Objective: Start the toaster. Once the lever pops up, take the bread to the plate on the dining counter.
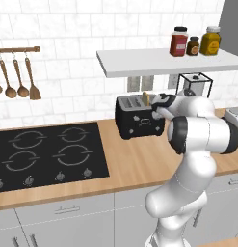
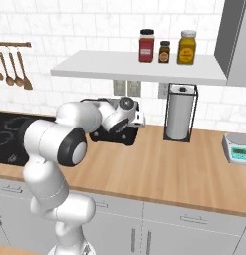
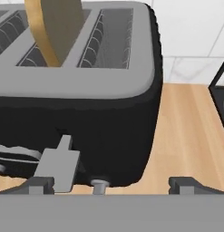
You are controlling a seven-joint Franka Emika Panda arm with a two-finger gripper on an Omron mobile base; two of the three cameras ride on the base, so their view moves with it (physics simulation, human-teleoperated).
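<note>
1. I see the toaster (image 1: 138, 117) standing at the back edge of the wooden worktop (image 1: 135, 164), near the tiled wall, just right of the black hob (image 1: 48, 154).
2. The bread (image 1: 146, 99) stands upright in one slot, its top poking above the silvery slotted top; in the hand view the slice (image 3: 54, 29) sits in the second slot from the right and the slot beside it is empty.
3. My gripper (image 3: 109, 185) hangs low at the toaster's end face, jaws spread wide, holding nothing; a grey lever (image 3: 59, 167) on that face lies close to the left fingertip, though I cannot tell whether they touch.
4. Bare worktop lies in front of the toaster, up to the front edge.
5. A wire-framed holder with a paper towel roll (image 2: 180, 113) stands to the right, near the wall; a small scale (image 2: 237, 148) is farther right.
6. A white shelf (image 2: 139, 67) overhangs the toaster, carrying three jars (image 2: 167, 47).
</note>
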